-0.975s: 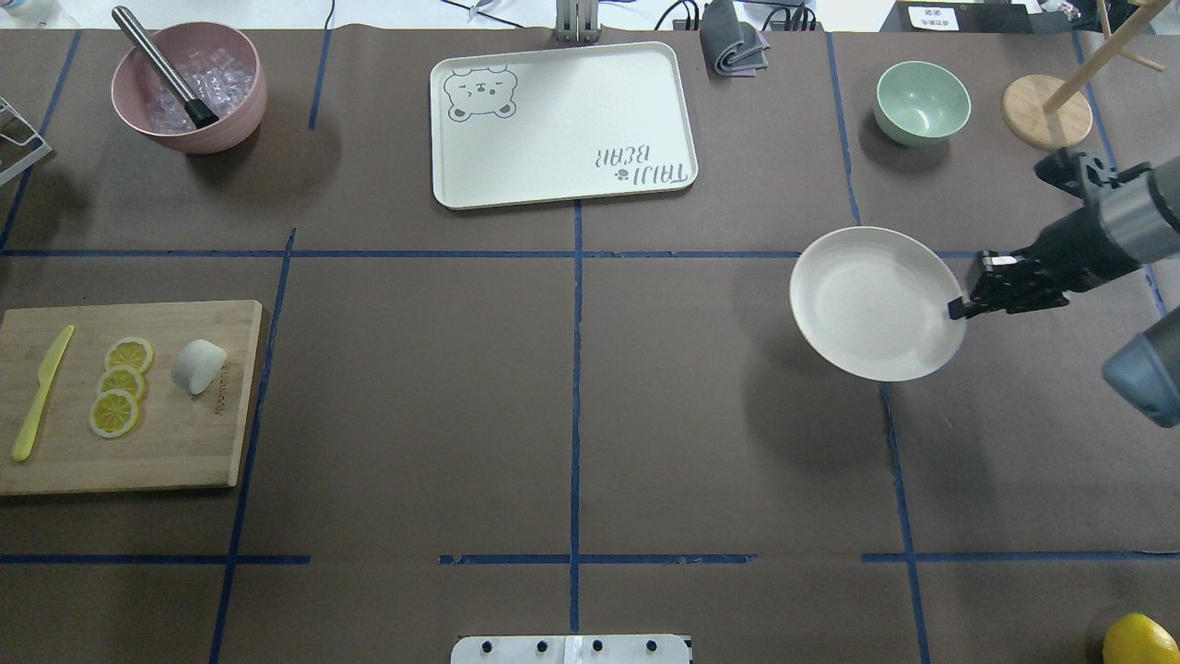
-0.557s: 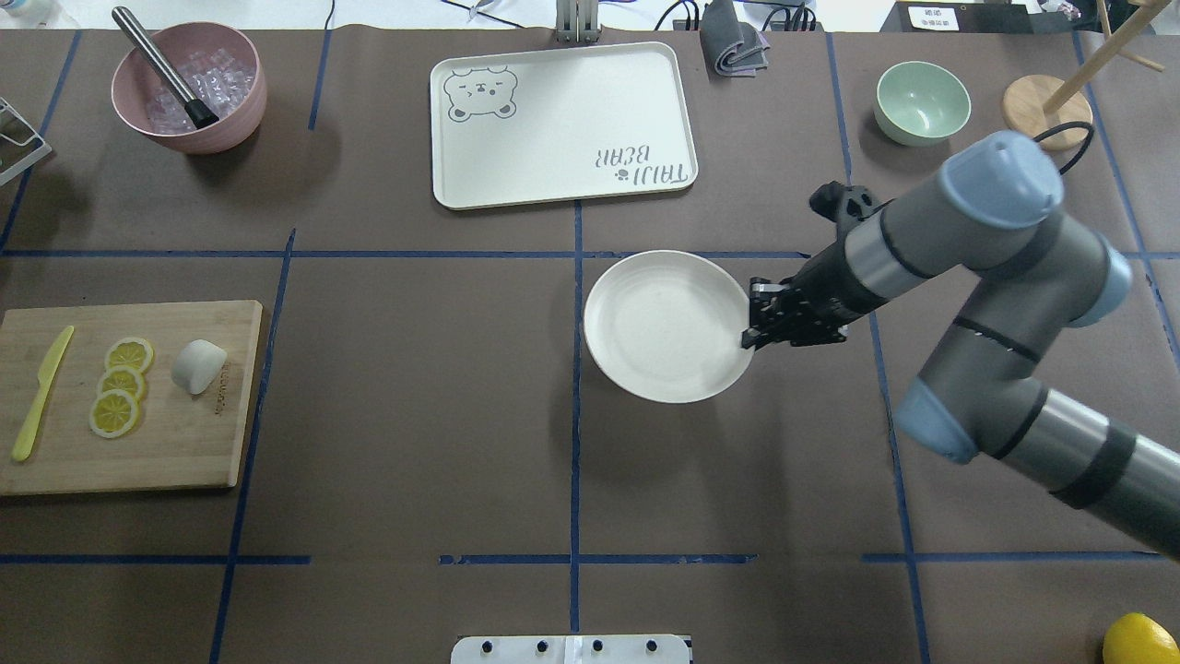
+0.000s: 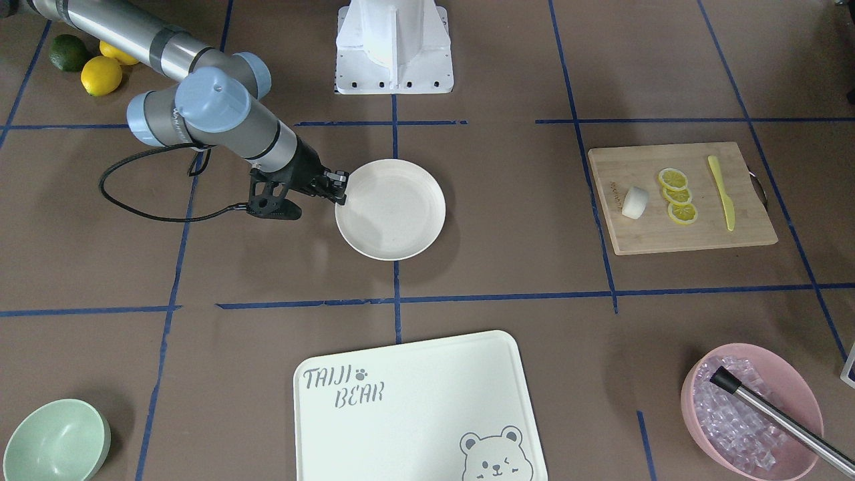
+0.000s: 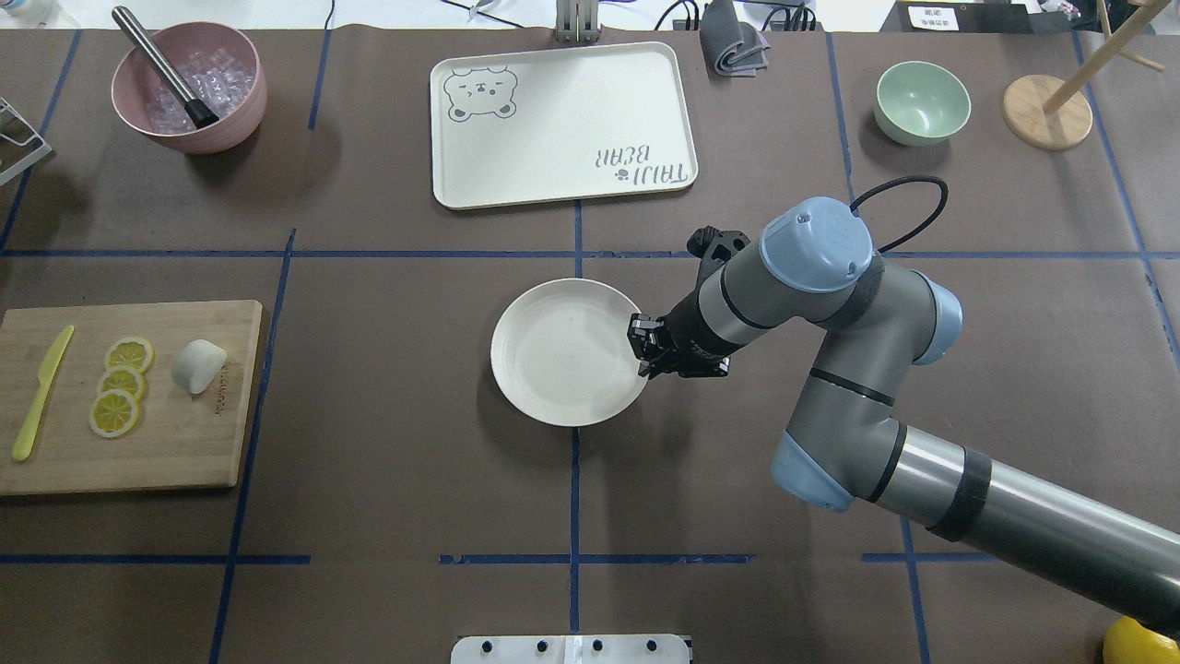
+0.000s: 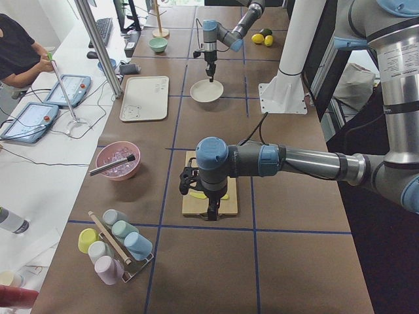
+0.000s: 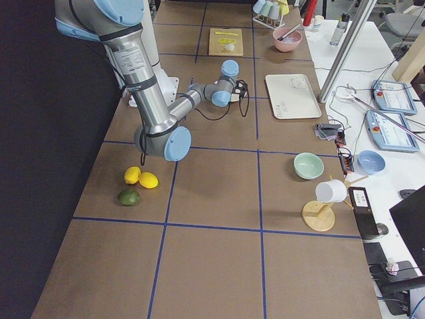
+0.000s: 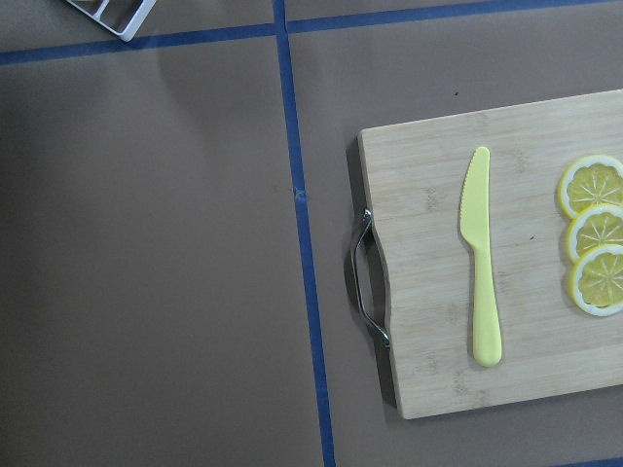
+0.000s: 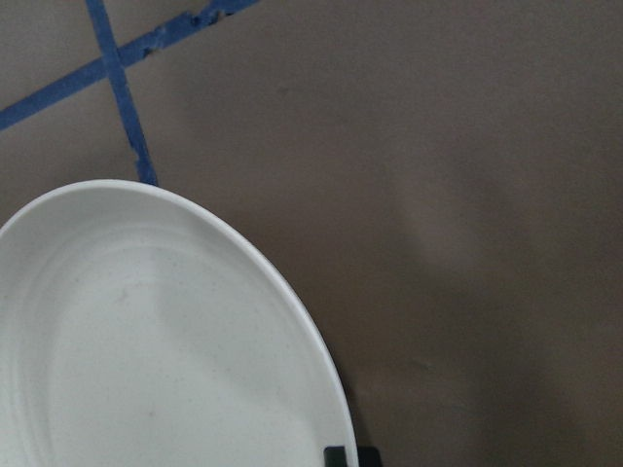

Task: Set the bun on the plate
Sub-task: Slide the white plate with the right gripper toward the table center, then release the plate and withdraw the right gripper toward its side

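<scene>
The bun [image 4: 198, 365] is a small white lump on the wooden cutting board [image 4: 184, 443] at the table's left, beside the lemon slices [image 4: 120, 383]; it also shows as the bun [image 3: 634, 202] in the front view. The round cream plate [image 4: 567, 352] is near the table's centre, over a blue tape line. My right gripper [image 4: 643, 355] is shut on the plate's right rim; a black fingertip [image 8: 341, 455] shows under that rim. My left gripper [image 5: 213, 212] hangs above the cutting board; I cannot tell whether it is open or shut. The left wrist view shows the board, not the bun.
A yellow knife [image 4: 41, 392] lies on the board's left side. At the back are a pink bowl [image 4: 189, 88] with ice and a metal tool, a bear-printed tray [image 4: 562, 124], a mint bowl [image 4: 922, 101] and a wooden stand [image 4: 1046, 111]. Lemons [image 3: 100, 73] lie near the right arm's base.
My right arm has carried the plate leftward from the table's right side to near the centre. The bun and the board's things have not moved.
</scene>
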Controlling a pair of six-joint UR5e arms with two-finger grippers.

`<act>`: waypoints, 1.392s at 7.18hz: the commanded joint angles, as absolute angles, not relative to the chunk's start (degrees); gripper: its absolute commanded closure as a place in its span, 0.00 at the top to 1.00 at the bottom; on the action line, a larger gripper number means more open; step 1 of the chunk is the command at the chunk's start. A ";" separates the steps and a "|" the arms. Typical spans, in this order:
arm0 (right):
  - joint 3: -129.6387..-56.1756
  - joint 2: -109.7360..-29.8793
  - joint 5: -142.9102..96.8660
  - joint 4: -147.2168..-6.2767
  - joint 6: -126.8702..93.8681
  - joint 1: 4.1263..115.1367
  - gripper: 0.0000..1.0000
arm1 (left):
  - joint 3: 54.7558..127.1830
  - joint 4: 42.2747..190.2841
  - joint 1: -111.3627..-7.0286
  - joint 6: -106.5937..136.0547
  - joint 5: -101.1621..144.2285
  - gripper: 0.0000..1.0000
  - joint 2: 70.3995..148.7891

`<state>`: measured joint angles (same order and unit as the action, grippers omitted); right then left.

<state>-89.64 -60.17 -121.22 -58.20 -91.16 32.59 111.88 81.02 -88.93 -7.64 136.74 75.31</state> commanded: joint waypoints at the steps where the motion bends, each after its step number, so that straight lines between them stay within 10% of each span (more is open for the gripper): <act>1: -89.38 -60.03 -120.76 -58.45 -91.23 32.17 0.02 | 112.76 80.95 -88.77 -7.56 136.76 1.00 75.41; 5: -89.65 -60.73 -120.67 -58.45 -91.23 32.17 0.11 | 112.85 81.04 -88.25 -7.56 136.67 1.00 75.59; 9: -90.87 -60.73 -119.53 -58.62 -91.14 32.95 1.00 | 112.85 81.38 -87.89 -7.21 136.93 1.00 76.02; 10: -94.19 -62.30 -121.18 -59.06 -91.06 36.09 1.00 | 111.20 85.74 -87.80 -7.38 136.41 1.00 76.90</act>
<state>-91.23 -61.08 -119.91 -58.72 -91.14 33.29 112.43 82.37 -87.96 -7.36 136.74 76.12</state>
